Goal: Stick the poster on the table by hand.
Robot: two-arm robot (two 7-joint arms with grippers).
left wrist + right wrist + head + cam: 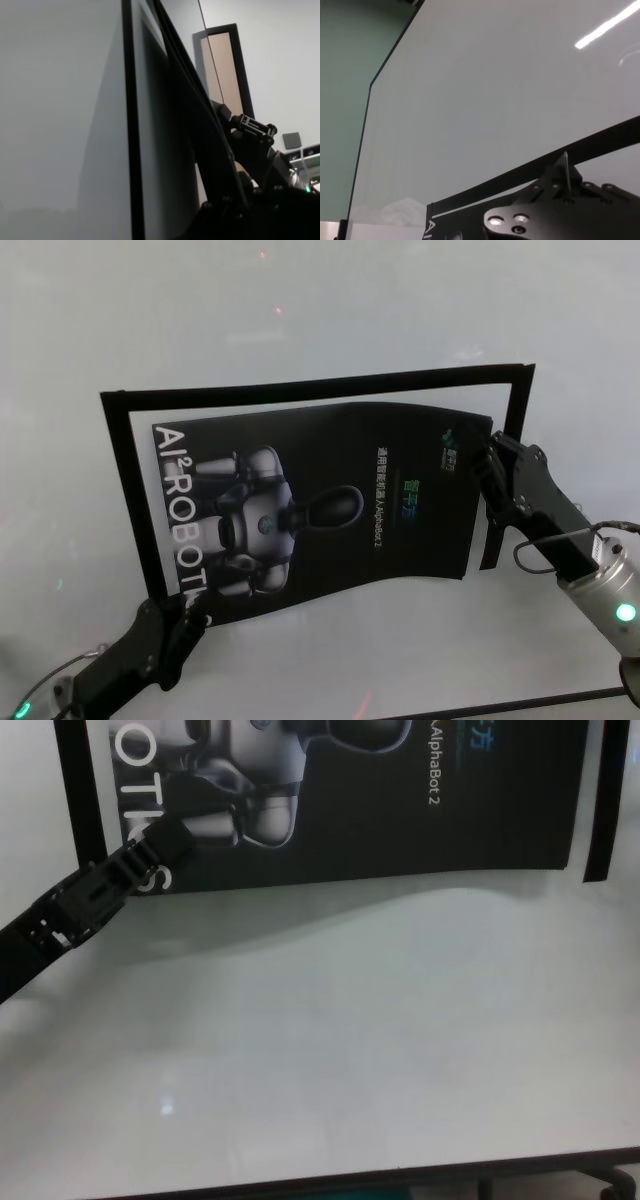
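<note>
Poster (330, 510) corners under end effectors.

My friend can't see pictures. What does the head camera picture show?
A black poster of a grey robot is held a bit wavy above a white table, inside an outline of black strips. The left gripper is at the poster's near left corner, and the right gripper is at its far right corner.

We find the poster (330, 505) held up over the table (330, 310), inside a frame of strips (300, 385). The left gripper (180, 625) sits at its near left corner, the right gripper (490, 465) at its far right corner.
</note>
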